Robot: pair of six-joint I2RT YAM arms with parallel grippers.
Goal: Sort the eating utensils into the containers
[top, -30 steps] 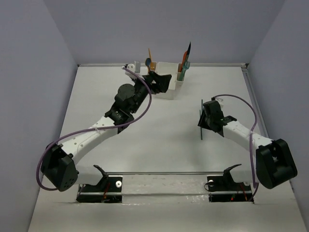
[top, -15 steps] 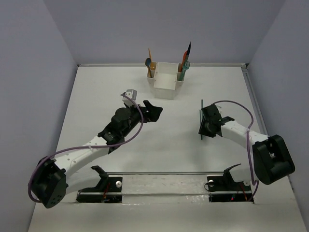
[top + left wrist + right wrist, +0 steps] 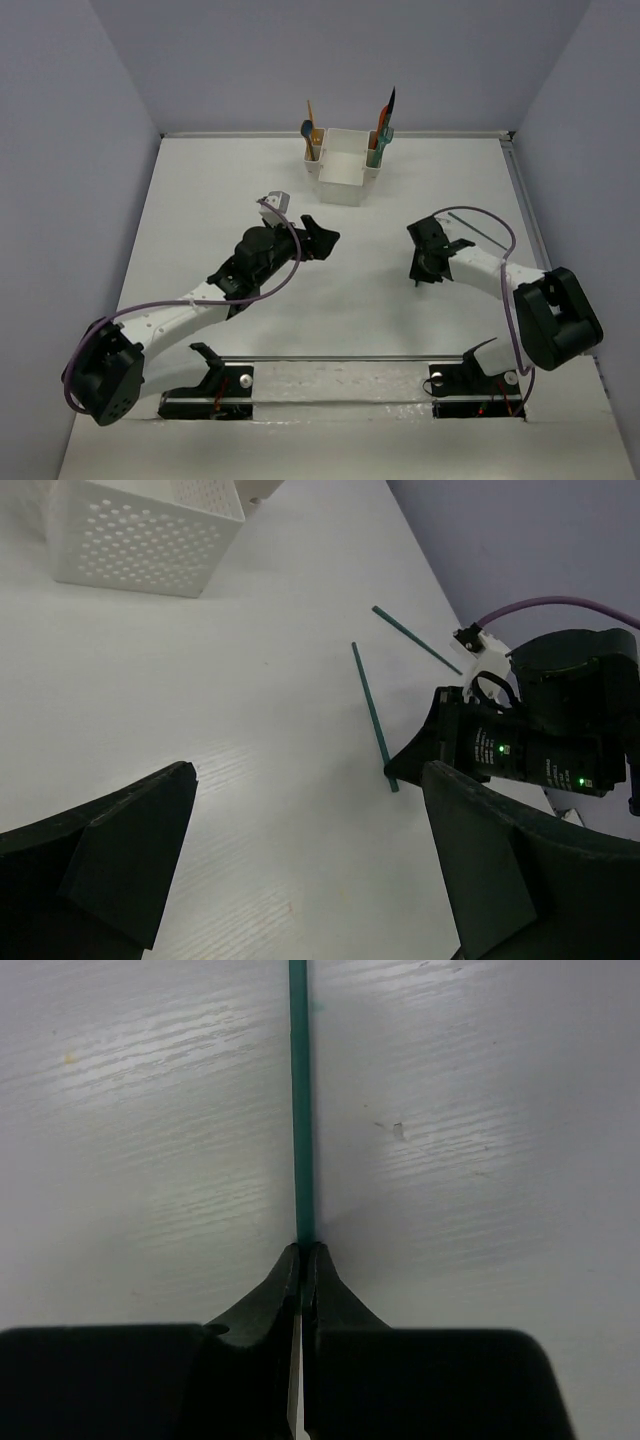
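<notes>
The white caddy (image 3: pixel 343 167) stands at the table's far middle, with utensils upright in its side compartments: orange and blue on the left (image 3: pixel 309 131), red, teal and dark on the right (image 3: pixel 384 123). Its perforated wall shows in the left wrist view (image 3: pixel 140 540). My right gripper (image 3: pixel 302 1252) is shut on the near end of a teal chopstick (image 3: pixel 298 1110) that lies flat on the table. The chopstick (image 3: pixel 370 710) and a second teal chopstick (image 3: pixel 415 640) show in the left wrist view. My left gripper (image 3: pixel 310 860) is open and empty above the table's middle (image 3: pixel 320 238).
Grey walls close the table at the back and on both sides. A metal rail (image 3: pixel 340 358) runs along the near edge between the arm bases. The right arm's purple cable (image 3: pixel 490 222) loops above its wrist.
My left arm pulled back from the caddy to the table's middle. My right gripper swung down to the near end of the teal chopstick.
</notes>
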